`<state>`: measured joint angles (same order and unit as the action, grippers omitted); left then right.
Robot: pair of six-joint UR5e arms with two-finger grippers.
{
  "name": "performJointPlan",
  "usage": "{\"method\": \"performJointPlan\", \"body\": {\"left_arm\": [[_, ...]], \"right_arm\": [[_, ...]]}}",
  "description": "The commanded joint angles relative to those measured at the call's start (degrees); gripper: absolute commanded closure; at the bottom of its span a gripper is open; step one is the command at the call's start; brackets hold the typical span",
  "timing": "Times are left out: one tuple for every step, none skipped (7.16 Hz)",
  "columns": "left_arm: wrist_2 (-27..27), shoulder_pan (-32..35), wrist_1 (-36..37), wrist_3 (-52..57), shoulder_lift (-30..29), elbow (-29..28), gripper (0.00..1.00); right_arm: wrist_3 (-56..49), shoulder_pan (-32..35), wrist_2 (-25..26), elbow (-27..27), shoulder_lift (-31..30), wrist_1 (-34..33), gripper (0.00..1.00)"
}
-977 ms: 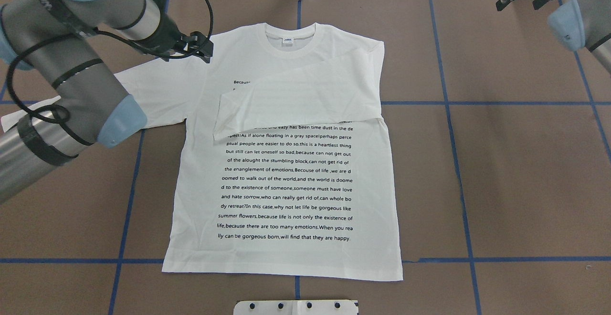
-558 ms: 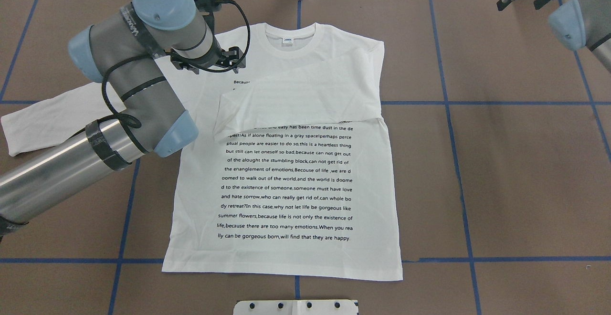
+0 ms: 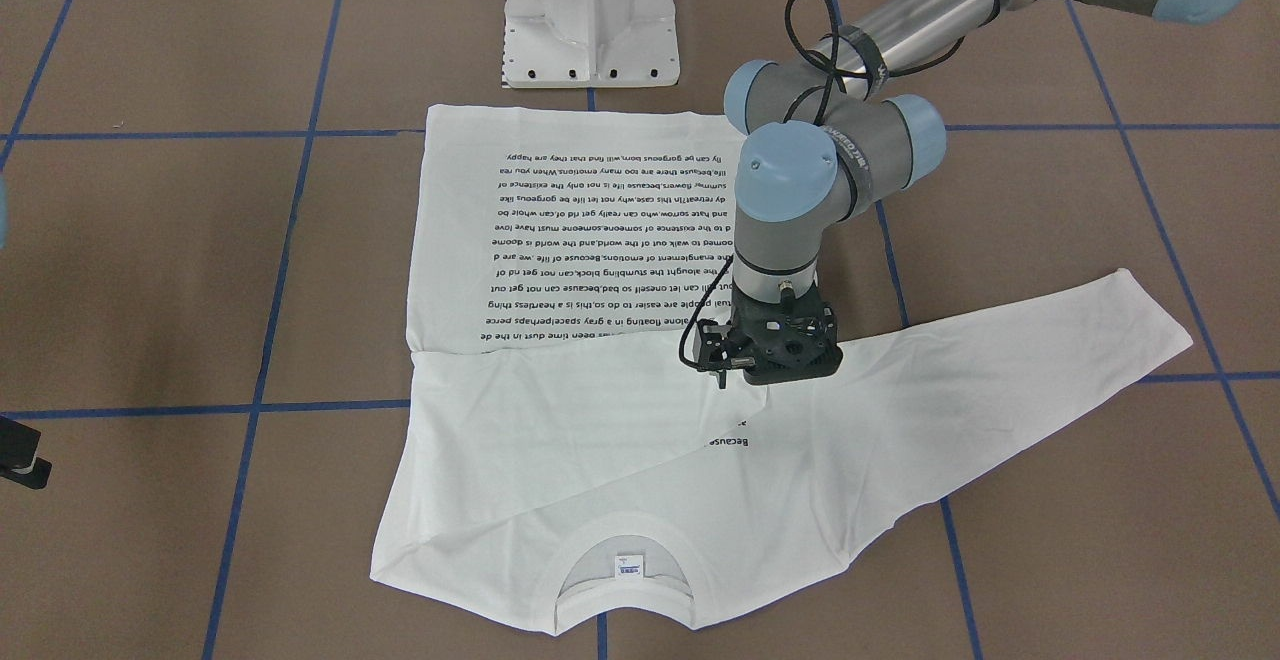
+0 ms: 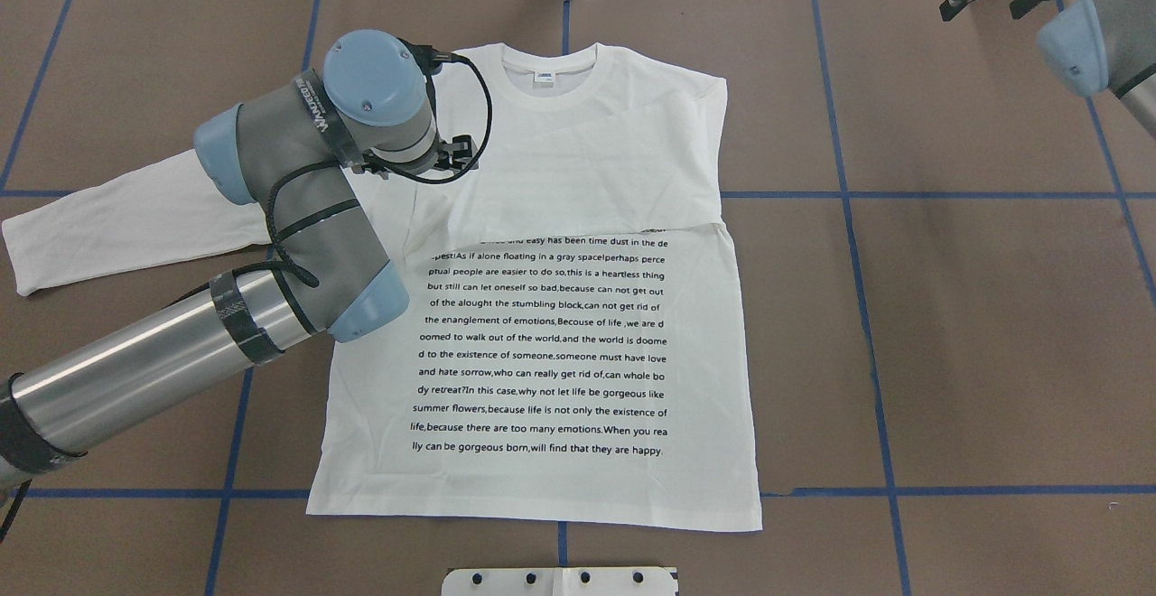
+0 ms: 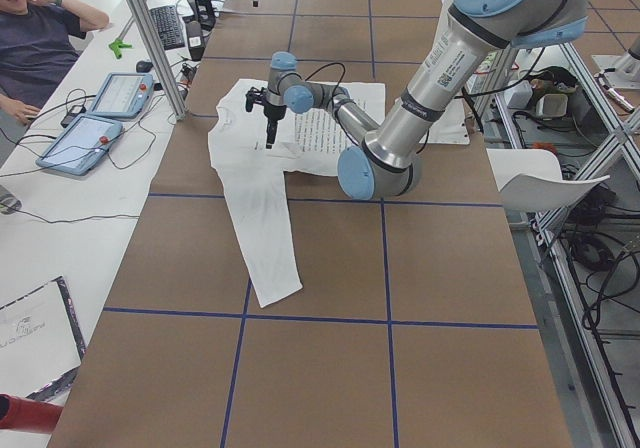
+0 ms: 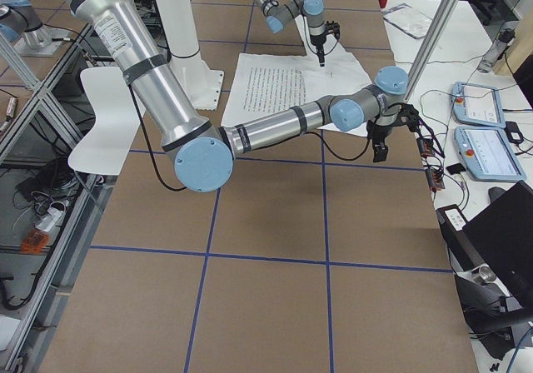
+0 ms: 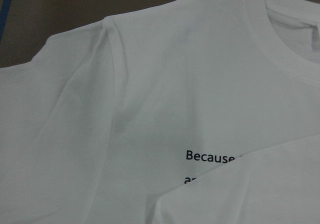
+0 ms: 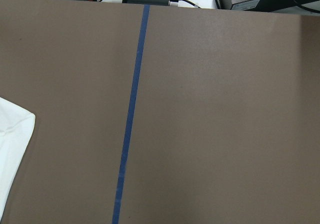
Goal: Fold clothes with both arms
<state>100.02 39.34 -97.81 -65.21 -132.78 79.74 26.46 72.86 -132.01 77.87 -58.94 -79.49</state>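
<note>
White long-sleeved T-shirt (image 4: 578, 352) lies flat mid-table (image 4: 993, 307), text side up. In the overhead view its collar (image 4: 551, 68) is at 12 o'clock and its hem at 6. Folded sleeve (image 4: 578, 181) crosses the chest, covering the upper text lines. Other sleeve (image 4: 117, 221) stretches flat toward 9 o'clock.

L gripper (image 5: 268, 140) points down over the chest, by the folded sleeve's cuff. Its jaws are wide open, and it isn't touching cloth. R gripper (image 6: 377, 152) hangs over bare table at 1 o'clock, well apart from the shirt; its jaws are wide open too.

The L wrist cam and the front view show the word "Because" near the collar. Only the left side view shows a seated person (image 5: 35, 38) w/ two tablets (image 5: 85, 133)
</note>
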Motion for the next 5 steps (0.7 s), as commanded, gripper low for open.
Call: {"method": "performJointPlan", "body": {"left_arm": [[-1.4,-1.2,2.0,-0.2,0.1,-0.1,0.0],[-1.4,-1.7,2.1,-0.3,0.0,-0.5,0.0],[-1.4,-2.1,2.3,-0.3,-0.4,-0.9,0.0],[-1.5,-2.3,2.3,-0.3,-0.3,-1.3,0.0],[-1.8,-2.4,2.2,-0.2,-0.2,-1.9,0.0]], "right_arm": [[0.2,0.0,0.0,0.0,0.0,0.1,0.0],[0.2,-0.1,0.0,0.0,0.0,0.1,0.0],[0.2,-0.1,0.0,0.0,0.0,0.1,0.0],[0.3,-0.1,0.0,0.0,0.1,0.1,0.0],[0.3,-0.2,0.0,-0.1,0.1,0.0,0.0]]}}
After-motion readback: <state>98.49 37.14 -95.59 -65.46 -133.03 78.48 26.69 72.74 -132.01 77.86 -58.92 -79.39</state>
